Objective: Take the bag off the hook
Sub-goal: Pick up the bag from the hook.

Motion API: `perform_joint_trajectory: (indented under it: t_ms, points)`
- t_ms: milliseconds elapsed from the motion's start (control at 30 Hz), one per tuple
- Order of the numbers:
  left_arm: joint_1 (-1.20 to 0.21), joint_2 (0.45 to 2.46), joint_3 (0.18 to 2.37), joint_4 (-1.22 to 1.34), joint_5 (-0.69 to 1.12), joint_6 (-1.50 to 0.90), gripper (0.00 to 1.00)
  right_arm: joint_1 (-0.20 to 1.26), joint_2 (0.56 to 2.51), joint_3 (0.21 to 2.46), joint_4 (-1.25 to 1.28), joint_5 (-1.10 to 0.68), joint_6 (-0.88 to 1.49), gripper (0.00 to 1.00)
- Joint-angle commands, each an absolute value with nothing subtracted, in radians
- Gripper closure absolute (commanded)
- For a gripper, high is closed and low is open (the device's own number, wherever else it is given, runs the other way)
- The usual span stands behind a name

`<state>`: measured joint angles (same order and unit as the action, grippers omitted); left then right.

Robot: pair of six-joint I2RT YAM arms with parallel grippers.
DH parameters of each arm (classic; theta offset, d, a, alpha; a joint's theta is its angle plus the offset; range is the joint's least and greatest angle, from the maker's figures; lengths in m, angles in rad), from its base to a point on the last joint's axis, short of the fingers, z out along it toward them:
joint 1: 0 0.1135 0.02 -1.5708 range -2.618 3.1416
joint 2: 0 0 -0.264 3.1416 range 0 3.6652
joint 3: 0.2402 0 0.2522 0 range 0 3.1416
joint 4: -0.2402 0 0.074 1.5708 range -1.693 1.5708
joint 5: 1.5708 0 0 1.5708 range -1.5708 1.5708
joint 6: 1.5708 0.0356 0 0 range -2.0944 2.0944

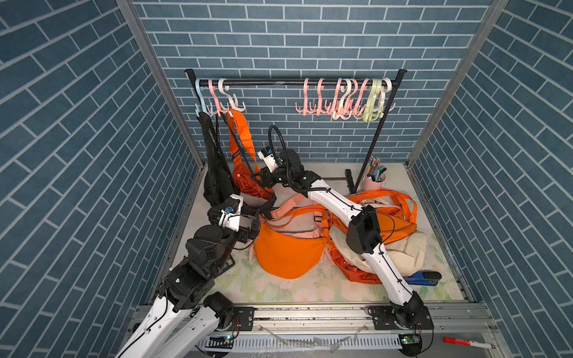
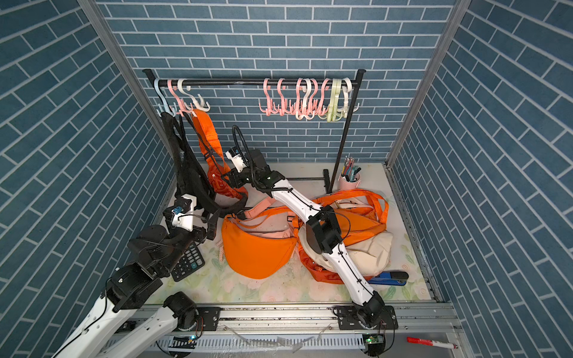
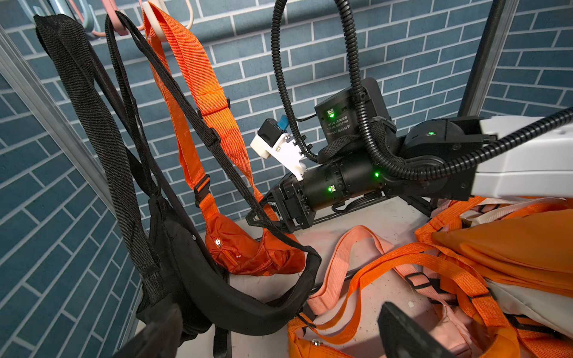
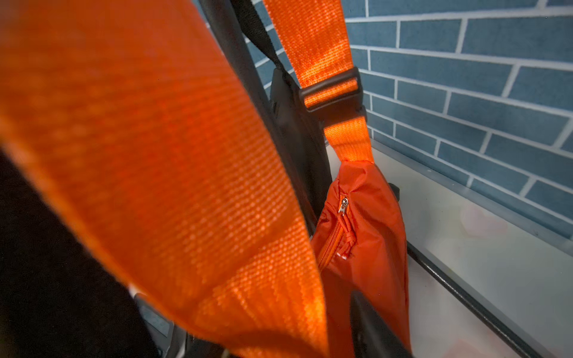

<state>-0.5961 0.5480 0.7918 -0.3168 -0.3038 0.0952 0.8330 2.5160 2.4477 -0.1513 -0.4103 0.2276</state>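
The small orange bag point(image 1: 245, 181) is seen hung by its strap point(image 1: 240, 130) from a white hook point(image 1: 232, 103) at the left end of the rail point(image 1: 294, 82), beside a black bag point(image 1: 217, 173). The strap is flanked by the fingers of the right gripper point(image 1: 258, 178); whether they are clamped cannot be told. The fingers of the left gripper point(image 1: 255, 224) are spread wide, nothing held

Left end of the rail point(image 1: 279, 82) is tight: black bags point(image 1: 217, 173) hang just beside the orange waist bag point(image 1: 243, 181), and a black strap point(image 3: 186, 99) crosses in front of its orange strap point(image 3: 198, 71). Mid-rail is open up to the empty hooks point(image 1: 341, 102) on the right. The bag pile point(image 1: 400, 229) clogs the table's right side, but the near strip of table point(image 1: 310, 288) is passable.
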Motion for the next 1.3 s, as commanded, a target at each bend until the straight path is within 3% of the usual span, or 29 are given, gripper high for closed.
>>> perform_joint_trajectory:
  t_ms: [0,200,267,1267]
  points:
    - [-0.599,0.541,0.779,-0.295,-0.318,0.109,0.01,0.839,2.517,2.457,-0.068,-0.346,0.242,0.55]
    - [-0.598,0.543,0.778,-0.293,-0.323,0.112,0.01,0.839,2.435,2.325,0.023,-0.303,0.216,0.92]
    - [-0.598,0.545,0.778,-0.293,-0.323,0.114,0.01,0.839,2.399,2.263,0.06,-0.285,0.207,1.0]
    - [-0.597,0.632,0.816,-0.269,-0.344,0.096,0.01,0.716,1.915,1.615,0.247,-0.206,0.17,1.0]
